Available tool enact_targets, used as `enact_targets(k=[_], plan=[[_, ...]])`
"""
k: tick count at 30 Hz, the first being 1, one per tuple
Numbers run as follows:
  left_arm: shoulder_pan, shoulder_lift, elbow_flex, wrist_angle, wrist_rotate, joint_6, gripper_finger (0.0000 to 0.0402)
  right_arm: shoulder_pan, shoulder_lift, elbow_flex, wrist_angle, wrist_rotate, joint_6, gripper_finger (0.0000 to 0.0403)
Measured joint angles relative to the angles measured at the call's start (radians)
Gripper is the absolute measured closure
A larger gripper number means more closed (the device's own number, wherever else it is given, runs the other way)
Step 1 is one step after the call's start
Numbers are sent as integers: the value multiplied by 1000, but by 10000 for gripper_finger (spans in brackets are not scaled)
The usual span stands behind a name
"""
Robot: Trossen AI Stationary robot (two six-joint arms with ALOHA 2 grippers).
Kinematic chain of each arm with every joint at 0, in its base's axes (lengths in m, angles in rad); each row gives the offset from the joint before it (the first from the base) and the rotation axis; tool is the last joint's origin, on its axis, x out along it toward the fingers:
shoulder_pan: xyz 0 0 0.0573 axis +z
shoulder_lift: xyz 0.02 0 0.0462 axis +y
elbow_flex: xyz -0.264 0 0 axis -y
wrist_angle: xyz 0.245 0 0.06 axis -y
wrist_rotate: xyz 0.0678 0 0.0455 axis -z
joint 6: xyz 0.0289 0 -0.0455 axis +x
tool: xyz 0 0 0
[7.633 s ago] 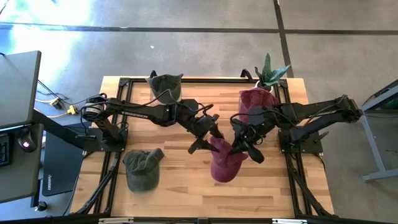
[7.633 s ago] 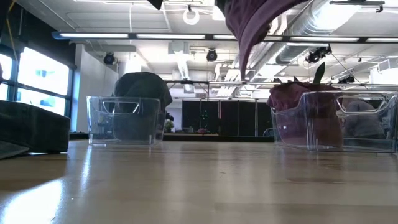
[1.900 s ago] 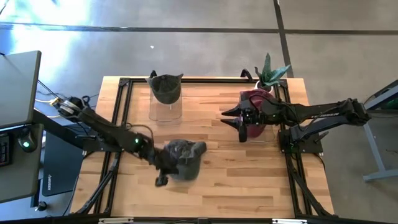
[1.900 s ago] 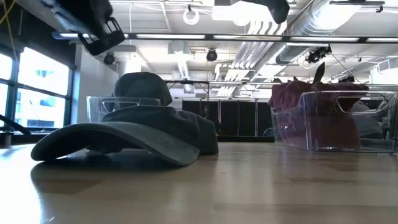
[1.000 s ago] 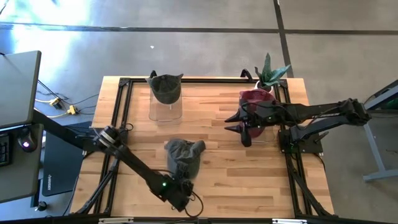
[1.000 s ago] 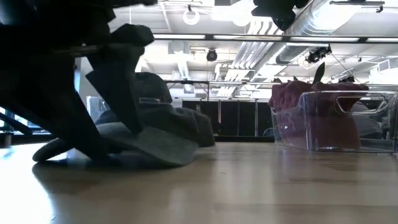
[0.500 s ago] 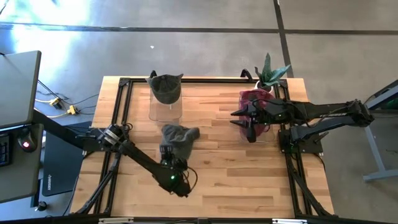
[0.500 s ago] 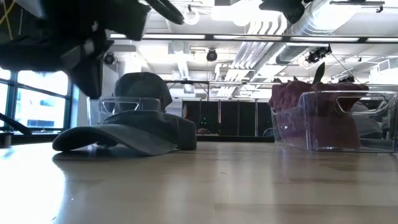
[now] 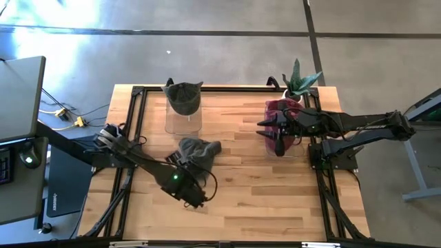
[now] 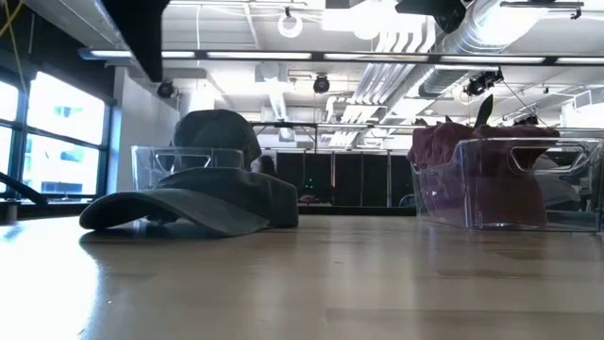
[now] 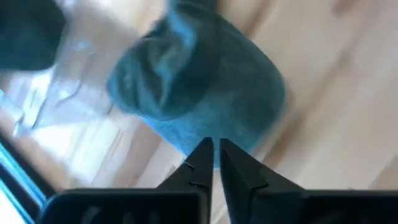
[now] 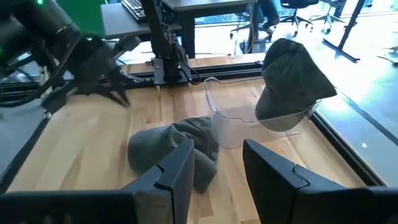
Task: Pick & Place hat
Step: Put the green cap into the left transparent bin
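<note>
The crumpled grey-green hat [image 9: 197, 153] lies on the table [image 9: 275, 200] left of centre, the clenched, empty left gripper [image 11: 215, 149] above it, while only the low view shows its flat brim; the right gripper [image 12: 214, 158] hovers parted over the right bin [image 9: 284, 118].

Left tool [image 11: 215, 149] snapped shut and lifted back from the grey hat [image 9: 195, 153], now nearer the left bin [image 9: 182, 116]; maroon hat gone from mid-surface.
</note>
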Motion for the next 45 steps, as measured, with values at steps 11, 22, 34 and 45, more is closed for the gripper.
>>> enact_targets(k=[11,22,34,45], plan=[[-60,3,-288,401,10,516,196,0,0,0,0,6,1,270],[-53,90,-391,460,-126,506,157,0,0,0,-10,6,23,270],[9,100,-232,298,-196,291,383,0,0,0,-14,19,53,270],[40,37,143,-121,-190,59,399,0,0,0,-14,18,53,270]])
